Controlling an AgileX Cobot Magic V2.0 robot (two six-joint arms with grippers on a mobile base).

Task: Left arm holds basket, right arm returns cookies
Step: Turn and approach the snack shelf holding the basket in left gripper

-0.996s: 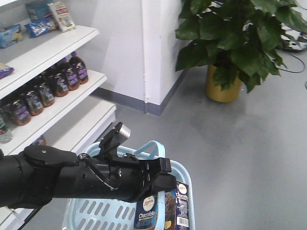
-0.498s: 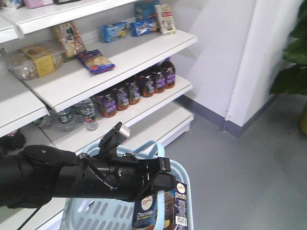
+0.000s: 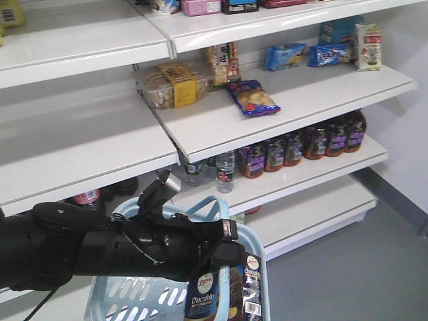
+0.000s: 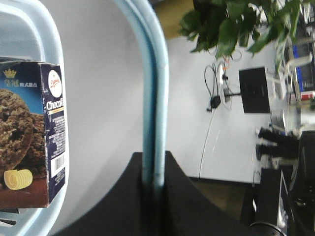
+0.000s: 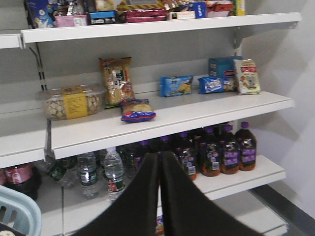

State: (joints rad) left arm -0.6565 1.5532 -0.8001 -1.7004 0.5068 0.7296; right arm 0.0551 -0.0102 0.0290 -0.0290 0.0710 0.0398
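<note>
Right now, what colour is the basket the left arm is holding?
Light blue; the basket shows best in the front-facing view.

The cookies [image 3: 217, 297] are stood in the basket [image 3: 100, 291], at its 3 o'clock side; the basket is hung under the left arm [image 3: 73, 251], shelves [image 3: 307, 83] ranged behind at 12 o'clock.

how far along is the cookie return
Done: the left gripper is clamped on the basket handle, and the shelves are in front. In hand: nothing; the right gripper is shut and empty. Left: the cookies sit in the basket, to be picked and shelved.
</note>
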